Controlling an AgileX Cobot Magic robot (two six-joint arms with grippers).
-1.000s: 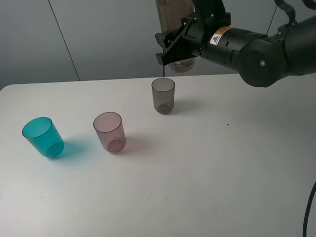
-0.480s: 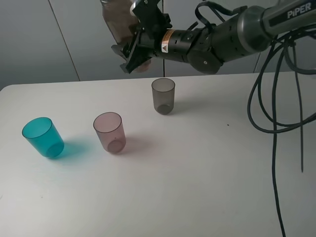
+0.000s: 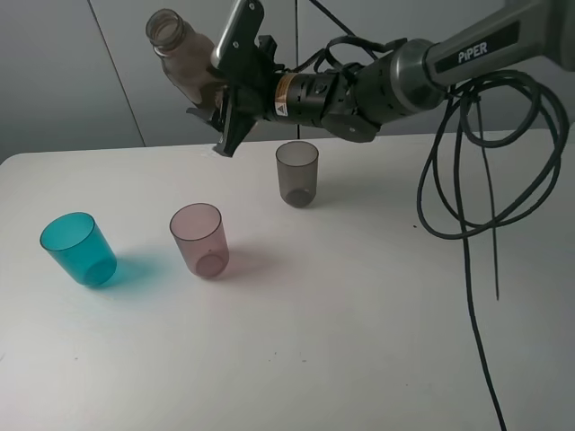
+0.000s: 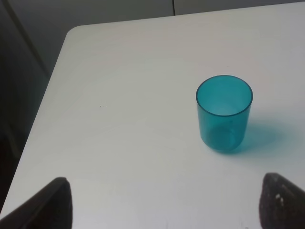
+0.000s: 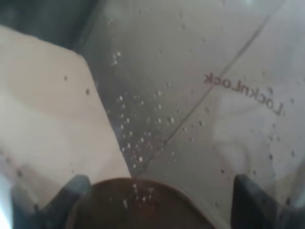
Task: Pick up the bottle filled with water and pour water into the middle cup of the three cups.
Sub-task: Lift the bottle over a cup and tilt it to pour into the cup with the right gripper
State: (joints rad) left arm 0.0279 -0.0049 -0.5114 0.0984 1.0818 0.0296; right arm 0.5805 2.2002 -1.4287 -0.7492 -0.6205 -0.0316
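Presently grips the bottle (image 3: 184,67) in closed right jaws, high over the far side of the tabletop (image 3: 359,314) and well apart from the middle cup (image 3: 199,238), neck angled upward, probably so no water spills before lining up. Holds left jaws wide open, empty, near the teal cup (image 4: 224,114), clear of the pour.

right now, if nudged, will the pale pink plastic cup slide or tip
The translucent pale pink plastic tumbler looks empty and thin, so probably light and easily shoved. It stands upright, taller than wide, on the white table, so a rim-high knock would likely tip it.
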